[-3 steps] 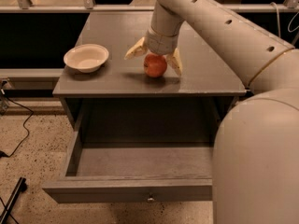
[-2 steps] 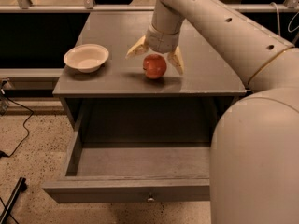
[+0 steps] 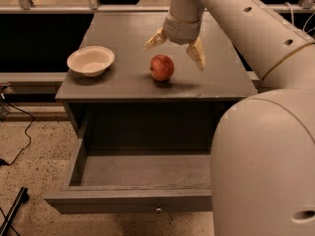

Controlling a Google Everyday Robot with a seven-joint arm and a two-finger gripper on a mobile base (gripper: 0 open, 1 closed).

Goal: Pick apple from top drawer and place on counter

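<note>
To the tool's left, well clear of it, a cream-coloured shallow round bowl sits on the flat matte grey wooden surface; it looks too far off to be struck unless the fruit rolls that way. Below and in front of the tool, the wide shallow grey wooden top drawer stands pulled fully out, its inside bare, and that is the main hazard: the small round red-orange apple rests on the surface just beneath the tool and near the front edge, so any nudge forward could send it over the lip and back down into the drawer, undoing the placement. The two-finger cream-coloured tool hovers just above and behind the apple, its fingers splayed wide and gripping nothing, one fingertip to the apple's upper left and the other just to its right, both apparently apart from the skin. The right finger hangs lowest and the left one closest, so a sideways or forward sweep in withdrawing could clip the fruit and set it rolling; a straight lift seems safest. To the right, the large white jointed arm overhangs the surface's corner, and a low swing there could also brush the apple.
</note>
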